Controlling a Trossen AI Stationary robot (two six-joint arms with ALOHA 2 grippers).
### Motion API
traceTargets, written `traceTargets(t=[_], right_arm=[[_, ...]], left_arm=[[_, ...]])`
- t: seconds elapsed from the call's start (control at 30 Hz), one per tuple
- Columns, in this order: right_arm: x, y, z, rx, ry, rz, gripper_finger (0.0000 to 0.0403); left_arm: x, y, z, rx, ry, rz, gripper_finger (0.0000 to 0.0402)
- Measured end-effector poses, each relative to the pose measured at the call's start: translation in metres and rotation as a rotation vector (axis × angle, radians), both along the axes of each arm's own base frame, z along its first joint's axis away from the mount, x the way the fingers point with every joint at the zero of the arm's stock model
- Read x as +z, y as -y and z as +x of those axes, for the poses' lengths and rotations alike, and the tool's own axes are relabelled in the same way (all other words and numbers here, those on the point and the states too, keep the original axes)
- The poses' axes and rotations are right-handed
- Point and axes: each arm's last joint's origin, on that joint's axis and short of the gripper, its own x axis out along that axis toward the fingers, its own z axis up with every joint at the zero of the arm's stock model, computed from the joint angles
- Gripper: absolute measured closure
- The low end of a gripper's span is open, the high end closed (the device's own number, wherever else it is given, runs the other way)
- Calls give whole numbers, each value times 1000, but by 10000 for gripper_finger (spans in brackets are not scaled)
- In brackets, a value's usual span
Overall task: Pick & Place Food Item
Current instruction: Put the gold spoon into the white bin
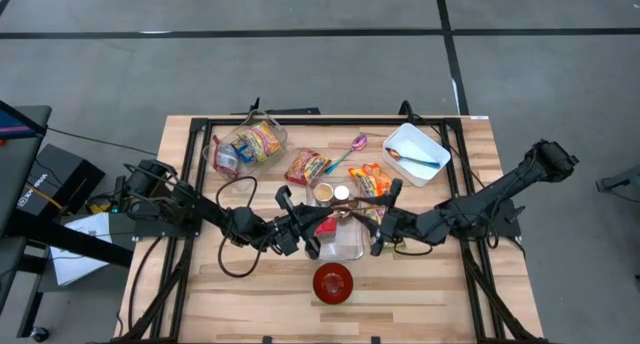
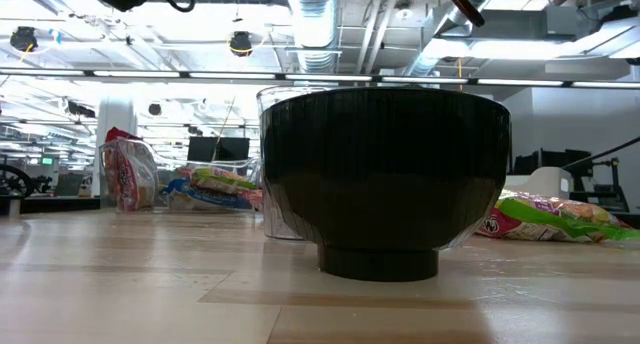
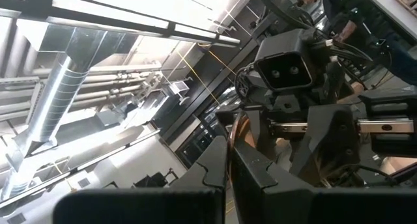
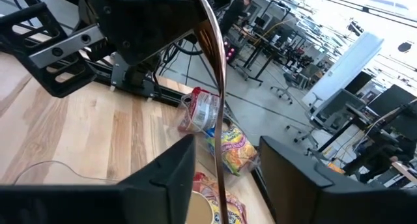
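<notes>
A thin copper-coloured utensil (image 1: 347, 212) hangs over a clear tub (image 1: 346, 242) at the table's middle. My left gripper (image 1: 318, 223) comes in from the left and is shut on its bowl end. My right gripper (image 1: 373, 221) faces it from the right. The handle (image 4: 219, 87) runs between the right fingers (image 4: 171, 178), which stand apart from it on both sides. Food packets lie behind the tub: a red one (image 1: 307, 167), an orange one (image 1: 371, 177) and a clear bag of snacks (image 1: 250, 144).
A dark bowl with a red inside (image 1: 333, 282) sits near the front edge and fills the low view (image 2: 385, 179). A white tub (image 1: 430, 142) holding a blue spoon stands back right. A pink spoon (image 1: 356, 143) lies behind the clear tub, and two small cups (image 1: 334, 192) stand inside it.
</notes>
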Motion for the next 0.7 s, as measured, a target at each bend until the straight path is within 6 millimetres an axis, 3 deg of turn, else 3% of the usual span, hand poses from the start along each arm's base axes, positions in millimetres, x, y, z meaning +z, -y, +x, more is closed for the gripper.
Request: traceTargets(t=[0.43,0.7], right_arm=[[-2,-1,-1,12,-25,-14,393],[-3,-1,-1,16,-29,-13,398]], left_arm=[[-1,0,1,0,-12,3,401],[-2,-5,3,-3,-25,16,389]])
